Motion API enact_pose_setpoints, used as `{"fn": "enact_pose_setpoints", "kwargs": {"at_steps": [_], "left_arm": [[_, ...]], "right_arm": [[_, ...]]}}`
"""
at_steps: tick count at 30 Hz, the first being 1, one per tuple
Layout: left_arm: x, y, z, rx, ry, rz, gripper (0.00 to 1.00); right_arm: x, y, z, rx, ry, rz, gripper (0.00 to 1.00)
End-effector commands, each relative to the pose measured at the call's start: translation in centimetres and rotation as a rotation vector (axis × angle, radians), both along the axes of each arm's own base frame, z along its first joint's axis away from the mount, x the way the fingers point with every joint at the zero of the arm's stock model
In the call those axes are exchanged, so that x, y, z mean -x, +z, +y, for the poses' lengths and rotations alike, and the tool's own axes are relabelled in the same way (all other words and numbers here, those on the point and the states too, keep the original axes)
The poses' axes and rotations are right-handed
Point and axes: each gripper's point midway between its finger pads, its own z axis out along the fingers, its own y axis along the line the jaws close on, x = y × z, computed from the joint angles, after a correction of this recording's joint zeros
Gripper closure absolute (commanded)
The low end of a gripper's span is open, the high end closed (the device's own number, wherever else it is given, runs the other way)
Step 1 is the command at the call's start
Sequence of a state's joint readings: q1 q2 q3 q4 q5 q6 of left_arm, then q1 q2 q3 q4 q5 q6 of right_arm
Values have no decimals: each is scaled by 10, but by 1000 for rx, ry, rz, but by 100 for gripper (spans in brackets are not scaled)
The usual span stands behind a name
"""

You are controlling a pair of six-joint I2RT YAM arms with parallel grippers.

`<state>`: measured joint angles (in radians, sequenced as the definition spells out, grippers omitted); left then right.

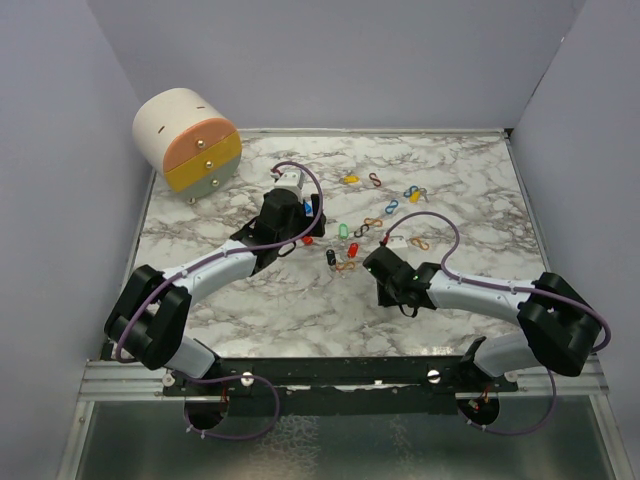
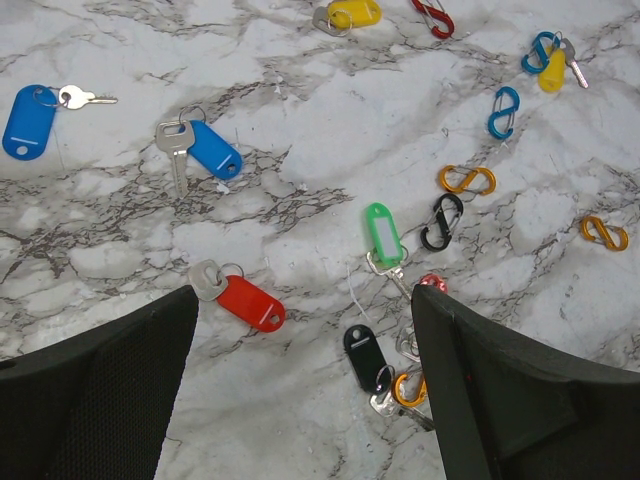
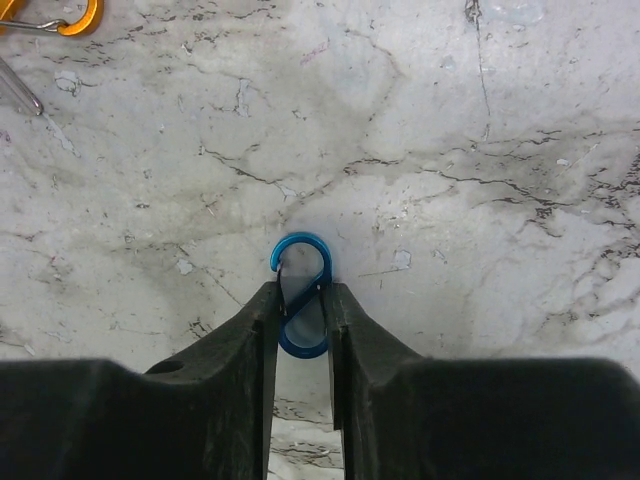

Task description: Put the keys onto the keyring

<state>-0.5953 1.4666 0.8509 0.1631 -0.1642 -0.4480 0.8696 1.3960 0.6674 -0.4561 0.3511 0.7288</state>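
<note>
Key tags with metal keys lie on the marble table (image 2: pixel 300 90): a red one (image 2: pixel 250 303), a black one (image 2: pixel 364 352), a green one (image 2: pixel 382 232), two blue ones (image 2: pixel 214 150) (image 2: pixel 28 121) and two yellow ones (image 2: pixel 354 13). My left gripper (image 2: pixel 305 400) is open and empty above them; the red and black tags show between its fingers (image 2: pixel 100 390). It sits mid-table in the top view (image 1: pixel 300 215). My right gripper (image 3: pixel 302 290) is shut on a blue S-shaped clip (image 3: pixel 303 237), held low over bare marble, near the table's middle (image 1: pixel 375 262).
Loose S-clips lie around: orange (image 2: pixel 466 180), black (image 2: pixel 441 221), blue (image 2: pixel 503 112), red (image 2: pixel 432 15), and another orange (image 2: pixel 408 390) by the black tag. A round drawer box (image 1: pixel 187 140) stands at the back left. Grey walls enclose the table.
</note>
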Motion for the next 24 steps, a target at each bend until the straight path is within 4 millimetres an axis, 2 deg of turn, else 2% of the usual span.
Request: {"fn": "enact_pose_setpoints", "kwargs": {"at_steps": [1,9,15,19,24], "left_arm": [[0,2,-1,6,-17,-10,10],[0,2,0,7,-15,-11,10],[0,2,1,7,-13,-12,10],[0,1,1,5,-13,-12,10],[-1,0,1,2,-11,-9,10]], "right_arm": [[4,-6,-5,14,-8,6,82],[3,-7,-4,12,-10,2,99],[2,-5,-6,11,-16,-11,99],[-4,7,-7,-6,-23,-62,99],[-15,32,-7,-38,-12,-165,99]]}}
